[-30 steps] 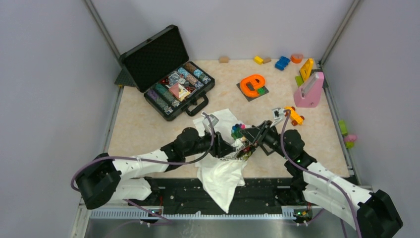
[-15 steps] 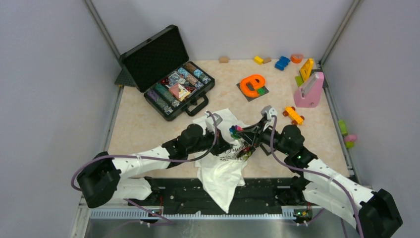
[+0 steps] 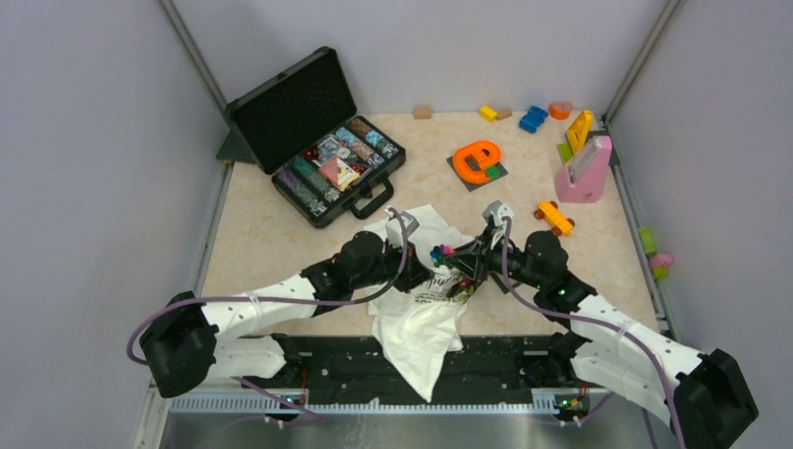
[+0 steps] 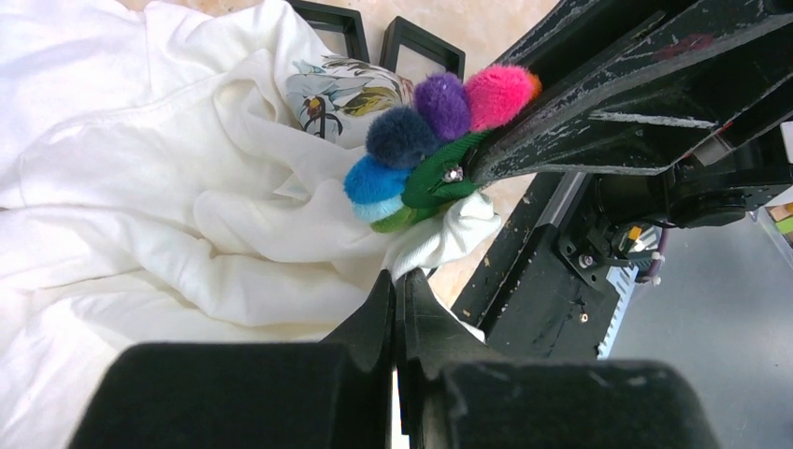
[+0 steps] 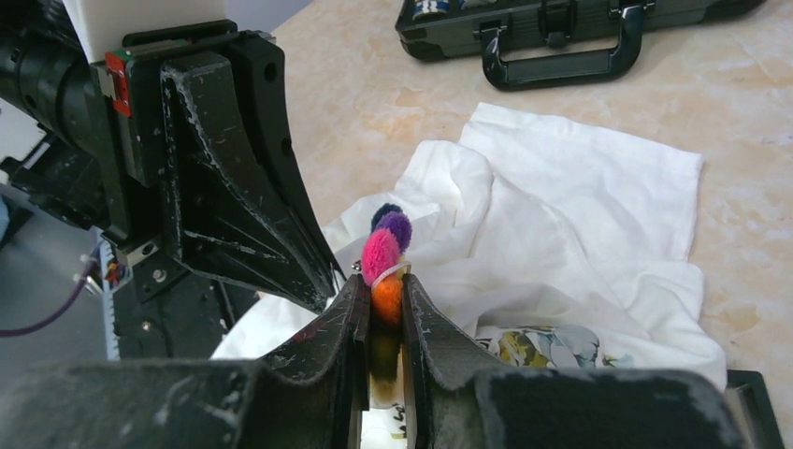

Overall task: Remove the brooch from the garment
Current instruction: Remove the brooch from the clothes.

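Both ends gripped: left gripper (image 4: pixel 396 285) just snapped closed on the garment (image 4: pixel 187 187), right gripper (image 5: pixel 383 290) clamps the brooch (image 4: pixel 425 140), so pull-apart looks ready.

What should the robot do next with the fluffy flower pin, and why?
Probably the right gripper should gently pull the brooch away from the garment. It is shut on the brooch, which sits against a fold of the cloth, and the left gripper is shut right at that fold, seemingly pinching it to hold the cloth back.
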`<state>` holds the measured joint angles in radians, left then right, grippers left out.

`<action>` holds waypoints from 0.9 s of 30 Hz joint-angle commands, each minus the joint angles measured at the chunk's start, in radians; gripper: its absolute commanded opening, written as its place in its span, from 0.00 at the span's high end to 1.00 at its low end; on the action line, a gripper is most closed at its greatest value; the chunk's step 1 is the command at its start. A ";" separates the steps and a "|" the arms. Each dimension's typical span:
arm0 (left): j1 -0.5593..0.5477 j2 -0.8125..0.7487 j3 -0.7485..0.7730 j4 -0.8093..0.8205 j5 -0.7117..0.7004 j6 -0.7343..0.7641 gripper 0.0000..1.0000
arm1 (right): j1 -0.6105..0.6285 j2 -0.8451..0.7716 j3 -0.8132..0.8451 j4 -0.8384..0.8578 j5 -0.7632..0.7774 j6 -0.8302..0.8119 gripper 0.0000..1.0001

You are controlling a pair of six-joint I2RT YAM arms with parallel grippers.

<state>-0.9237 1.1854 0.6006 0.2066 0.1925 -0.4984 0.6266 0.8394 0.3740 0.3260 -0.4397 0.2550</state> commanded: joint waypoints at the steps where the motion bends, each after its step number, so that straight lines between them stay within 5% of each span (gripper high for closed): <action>1: 0.002 -0.006 0.045 0.005 -0.016 0.021 1.00 | 0.016 0.009 0.058 0.014 -0.037 0.066 0.94; 27: 0.000 0.067 0.007 0.090 0.126 0.129 1.00 | 0.018 0.048 -0.038 0.030 -0.083 0.143 0.73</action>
<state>-0.9237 1.2507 0.6075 0.2157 0.2741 -0.4129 0.6281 0.8913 0.3511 0.3275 -0.4946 0.3878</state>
